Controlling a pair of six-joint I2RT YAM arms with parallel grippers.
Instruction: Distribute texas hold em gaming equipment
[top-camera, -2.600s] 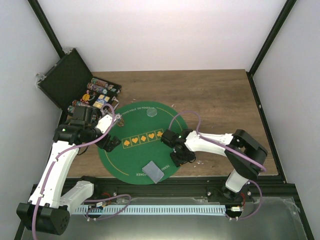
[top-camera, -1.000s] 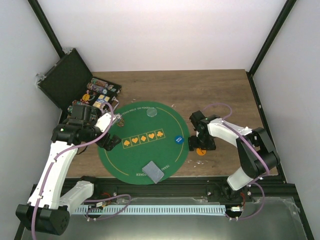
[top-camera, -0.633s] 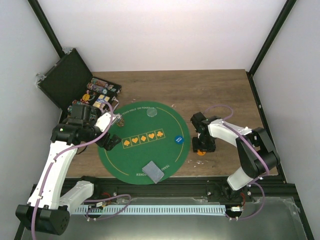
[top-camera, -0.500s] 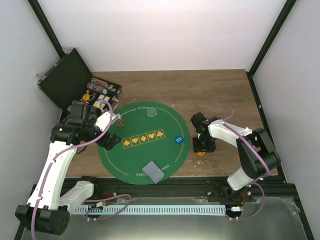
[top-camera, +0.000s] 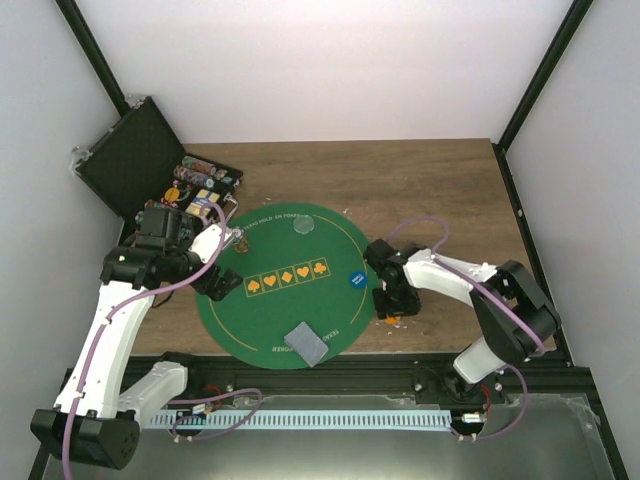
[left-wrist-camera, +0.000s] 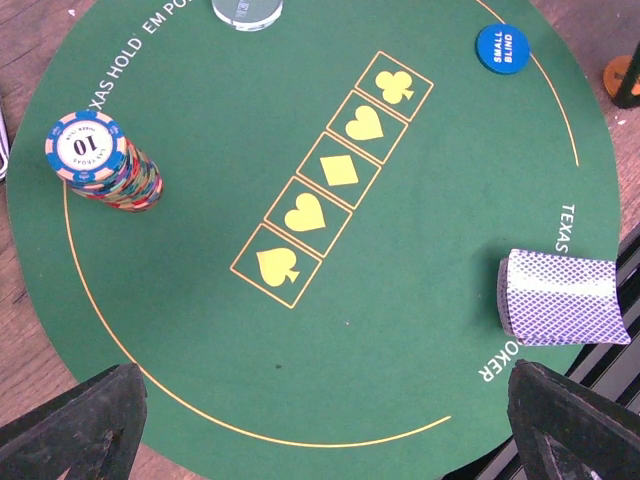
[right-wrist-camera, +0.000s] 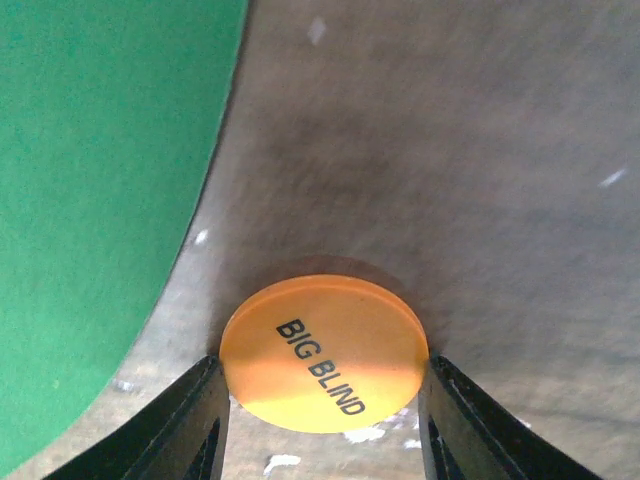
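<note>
Orange disc pinched in right tool | left tool spread wide over green mat

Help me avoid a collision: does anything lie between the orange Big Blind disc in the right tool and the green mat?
Nothing visible does. The right tool grips the Big Blind disc just off the green mat's edge, only bare wooden table between them. The blue Small Blind disc lies farther in on the mat.
</note>
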